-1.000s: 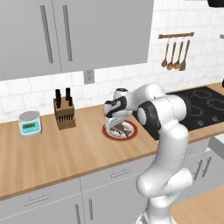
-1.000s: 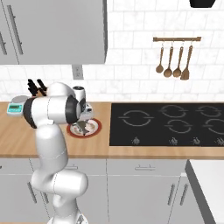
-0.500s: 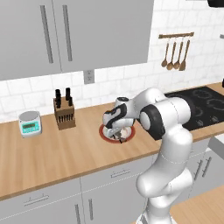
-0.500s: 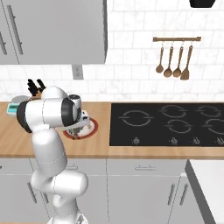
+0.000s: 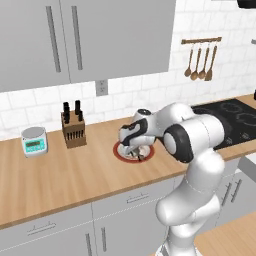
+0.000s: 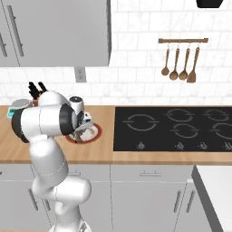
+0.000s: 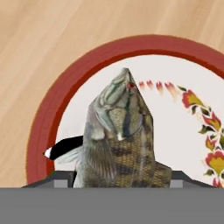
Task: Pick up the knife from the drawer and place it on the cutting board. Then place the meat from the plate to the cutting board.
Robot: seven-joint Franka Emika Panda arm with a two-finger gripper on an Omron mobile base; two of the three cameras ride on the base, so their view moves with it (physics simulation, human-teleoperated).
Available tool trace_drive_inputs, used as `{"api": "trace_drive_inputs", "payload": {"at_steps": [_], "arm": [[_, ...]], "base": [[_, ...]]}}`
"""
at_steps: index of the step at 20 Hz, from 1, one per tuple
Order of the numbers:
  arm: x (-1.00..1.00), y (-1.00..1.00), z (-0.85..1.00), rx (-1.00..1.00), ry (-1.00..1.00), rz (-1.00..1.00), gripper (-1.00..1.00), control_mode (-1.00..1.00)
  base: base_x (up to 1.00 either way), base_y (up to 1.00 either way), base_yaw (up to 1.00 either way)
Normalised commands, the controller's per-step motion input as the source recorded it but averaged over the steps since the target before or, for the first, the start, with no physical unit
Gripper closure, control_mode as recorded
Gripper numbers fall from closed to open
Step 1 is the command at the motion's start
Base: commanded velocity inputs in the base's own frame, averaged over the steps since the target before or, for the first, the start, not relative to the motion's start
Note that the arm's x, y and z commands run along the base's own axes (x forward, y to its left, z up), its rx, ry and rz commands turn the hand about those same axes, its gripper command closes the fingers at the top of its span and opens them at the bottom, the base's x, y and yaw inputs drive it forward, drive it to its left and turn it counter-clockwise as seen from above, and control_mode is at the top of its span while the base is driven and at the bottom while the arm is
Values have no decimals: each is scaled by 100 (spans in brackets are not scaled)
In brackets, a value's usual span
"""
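Right now the end effector (image 5: 136,153) is down on the plate (image 7: 48,113), with the meat (image 7: 122,135) directly ahead of it and running back between its finger tips in the hand view. In that view the meat looks like a mottled fish-shaped piece, its pointed end aimed away from the end effector toward the far rim. The fingers look drawn in against its two flanks, which I judge to be a pinch on the meat, though the contact itself is hidden at the bottom of the view.

To do this step well, I would confirm the pinch is firm before any lift, since the piece narrows toward its far end and could slide forward out of the fingers. Lift straight up from the surface (image 5: 75,175) so the plate does not drag along. Keep the hand level during the carry.

A black tip pokes out beside the meat, to the left of the end effector; what it is I cannot tell.
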Motion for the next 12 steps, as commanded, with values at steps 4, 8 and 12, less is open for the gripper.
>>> {"api": "trace_drive_inputs", "payload": {"at_steps": [4,8,12], "arm": [[-19,-16,100,3,1,1,100,-100],[-65,-29,91,12,12,0,100,-100],[-100,-25,82,3,23,-2,100,-100]], "base": [[0,0,0],[0,0,0],[0,0,0]]}}
